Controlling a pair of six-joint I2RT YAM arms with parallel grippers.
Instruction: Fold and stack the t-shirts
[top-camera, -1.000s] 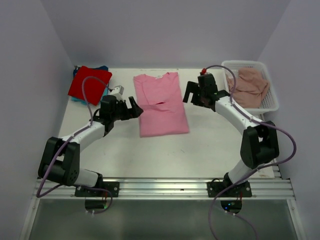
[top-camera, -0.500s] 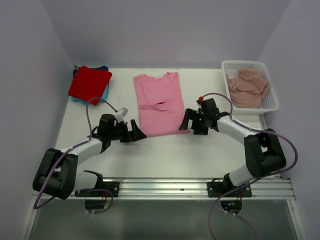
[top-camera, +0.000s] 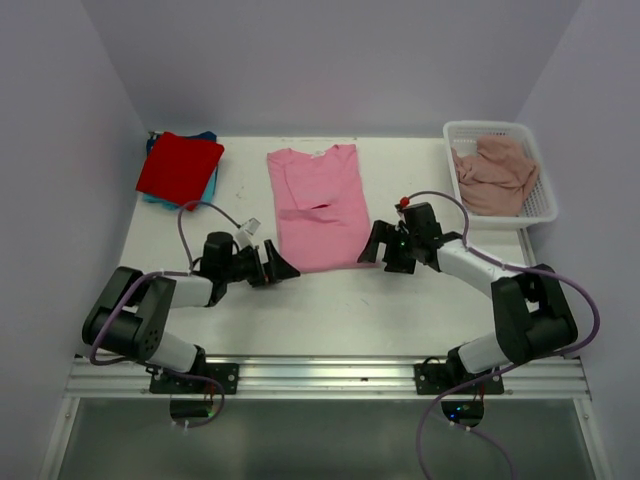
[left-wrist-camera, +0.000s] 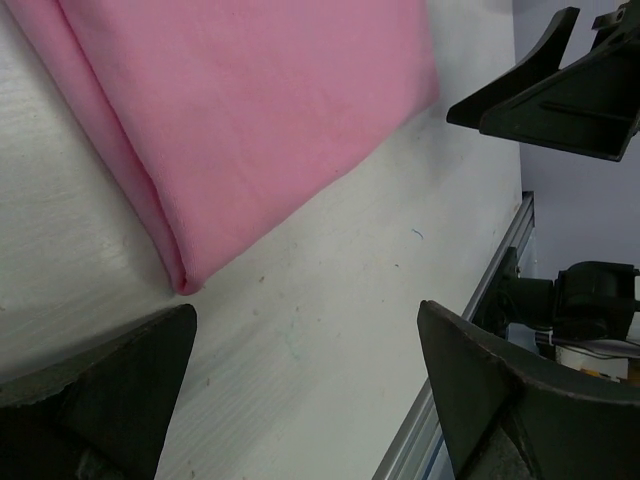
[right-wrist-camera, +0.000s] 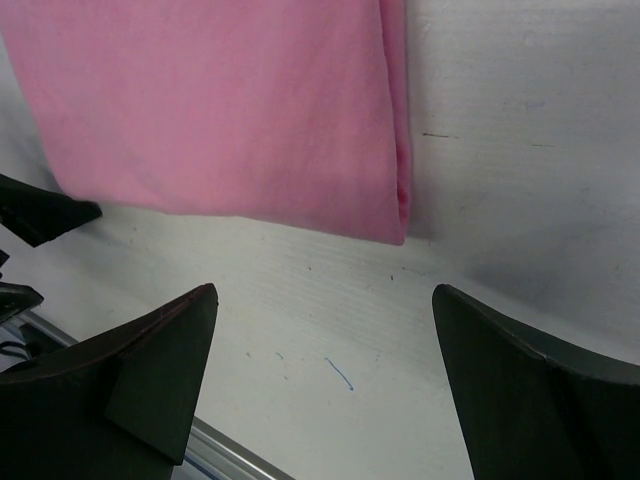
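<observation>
Both arms have come down from the sides of the pink t-shirt (top-camera: 318, 210) toward its near hem, so the left gripper (top-camera: 285, 267) and the right gripper (top-camera: 372, 250) now sit low beside its two near corners, jaws wide apart

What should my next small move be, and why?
Probably ease the left claw and right claw forward onto the near corners of the pink t-shirt, then close. Both are open, each with a corner lying just ahead, ungrasped.
</observation>
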